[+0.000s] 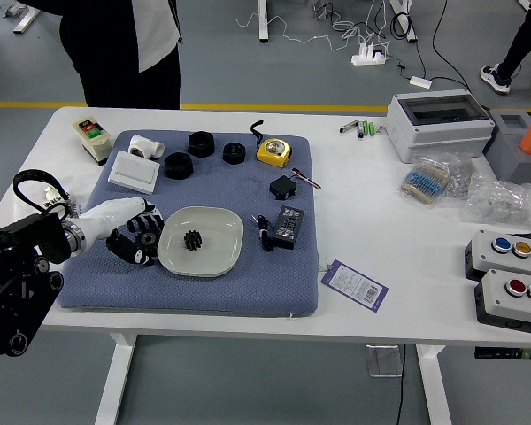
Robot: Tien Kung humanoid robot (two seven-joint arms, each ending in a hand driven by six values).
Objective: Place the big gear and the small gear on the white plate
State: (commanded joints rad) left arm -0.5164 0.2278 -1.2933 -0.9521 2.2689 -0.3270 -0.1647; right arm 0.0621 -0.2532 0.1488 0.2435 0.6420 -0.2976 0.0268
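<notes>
Grasping the big gear, the robot's left hand has its fingers bent over the far side and its thumb along the near side; how firm the hold is cannot be told from here. The gear is on the blue mat, just outside the left rim of the white plate, so close that whether the two touch is hard to say. Its round face looks upward, and being round it has no long axis that matters for the carry.

What the next move turns on is that the plate lies directly to the robot's right of the gear, almost level with it, neither nearer nor farther across the table. The left hand, coming in from the left, should need only a small lift over the rim and a short shift rightward. The small gear sits on the plate, a little left of its middle and right in that path. The big gear would best pass above it or swing to its near or far side; sliding low could knock it or push the plate.

The left is plainly the nearer arm; the right one is out of view. Beyond the table stands a person, hands not visible.
</notes>
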